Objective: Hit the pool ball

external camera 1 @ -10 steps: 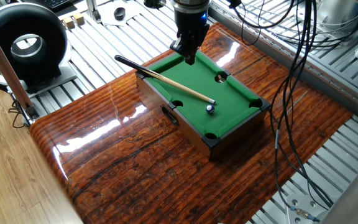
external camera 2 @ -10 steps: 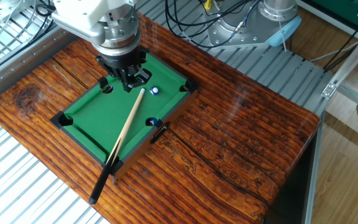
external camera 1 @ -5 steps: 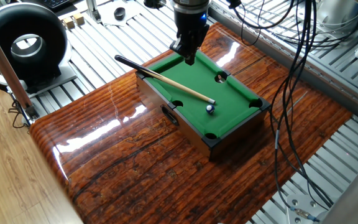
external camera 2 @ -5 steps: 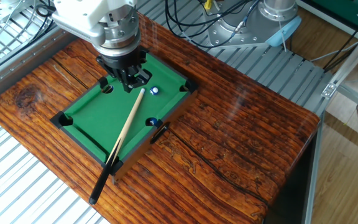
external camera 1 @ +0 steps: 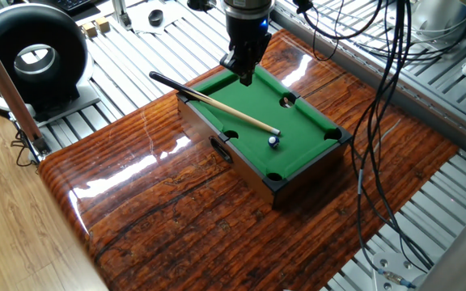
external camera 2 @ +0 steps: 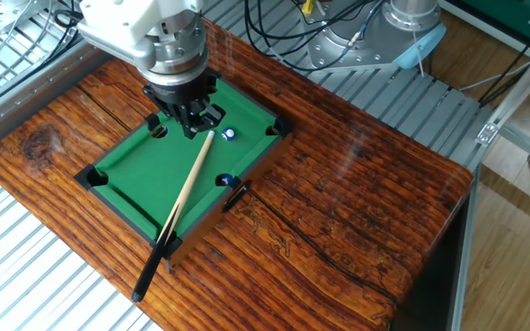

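Note:
The pool ball (external camera 1: 273,141) is tiny, dark blue with a white patch, and lies on the green felt of the mini pool table (external camera 1: 298,137); it also shows in the other fixed view (external camera 2: 229,134). The thin wooden cue (external camera 1: 217,105) lies across the table, its pale tip just beside the ball and its black butt sticking out past the table's end (external camera 2: 147,276). My gripper (external camera 1: 243,74) hangs over the far end of the felt, empty, with its fingers close together; in the other fixed view the gripper (external camera 2: 194,121) is a little left of the ball and the cue tip.
The pool table sits on a glossy wooden board (external camera 1: 176,210). A black ring-shaped device (external camera 1: 31,56) stands at the far left. Cables (external camera 1: 379,97) hang on the right. Metal slats (external camera 2: 357,83) surround the board.

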You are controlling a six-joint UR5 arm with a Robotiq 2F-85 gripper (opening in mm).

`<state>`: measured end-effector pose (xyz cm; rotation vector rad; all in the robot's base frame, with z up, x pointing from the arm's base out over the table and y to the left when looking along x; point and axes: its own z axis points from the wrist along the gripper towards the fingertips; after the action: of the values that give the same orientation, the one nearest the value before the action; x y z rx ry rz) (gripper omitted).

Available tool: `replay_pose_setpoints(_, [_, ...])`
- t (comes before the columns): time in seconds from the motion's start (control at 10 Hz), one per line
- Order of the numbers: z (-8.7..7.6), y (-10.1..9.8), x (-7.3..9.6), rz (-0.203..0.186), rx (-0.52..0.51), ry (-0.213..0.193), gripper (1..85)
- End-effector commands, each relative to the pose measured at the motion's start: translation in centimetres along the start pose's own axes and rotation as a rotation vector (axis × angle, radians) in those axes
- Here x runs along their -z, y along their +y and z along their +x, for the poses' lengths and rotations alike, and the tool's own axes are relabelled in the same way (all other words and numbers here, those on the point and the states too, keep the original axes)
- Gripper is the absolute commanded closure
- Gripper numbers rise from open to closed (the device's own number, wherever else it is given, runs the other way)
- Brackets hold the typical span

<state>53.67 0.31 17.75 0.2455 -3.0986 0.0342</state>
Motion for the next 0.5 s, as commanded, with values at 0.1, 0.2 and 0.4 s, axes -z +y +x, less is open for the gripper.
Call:
replay_pose_setpoints(0.1, [-0.2, 0.3, 0.2, -0.015, 0.062, -0.009, 84.7])
replay_pose_setpoints(0.2, [0.0, 0.5, 0.2, -0.021, 0.065, -0.002, 84.7])
replay_pose_setpoints(0.4, [0.9, 0.5, 0.2, -0.024, 0.065, 0.031, 84.7])
